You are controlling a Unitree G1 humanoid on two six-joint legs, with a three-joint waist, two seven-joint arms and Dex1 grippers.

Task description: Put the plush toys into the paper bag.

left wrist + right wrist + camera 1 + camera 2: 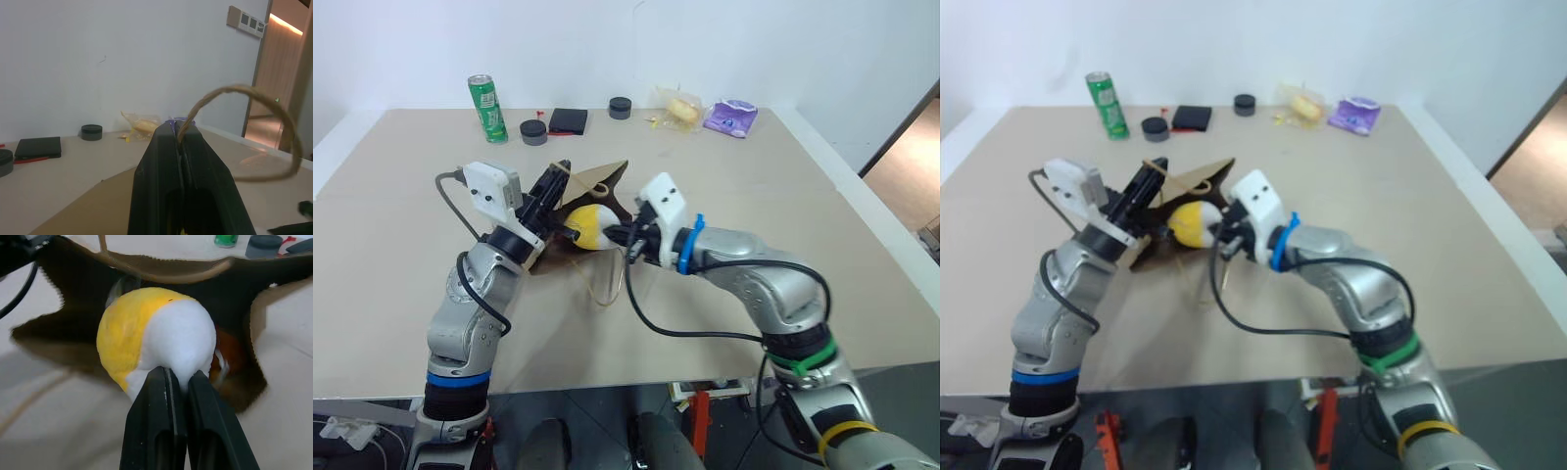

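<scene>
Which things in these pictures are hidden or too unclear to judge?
- Inside of the paper bag: right wrist view, dark; the egg-shaped plush toy covers most of the mouth.
- Brownish thing in the bag: mostly behind the egg toy, so unidentifiable.
- Clear packet: head views, contents too small.
- Left gripper grips the twine handle; the fingers hide the bag below.

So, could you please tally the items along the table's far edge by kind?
Green can: 1
Round dark tins: 2
Flat black case: 1
Clear packet: 1
Purple pouch: 1
Total: 6
</scene>
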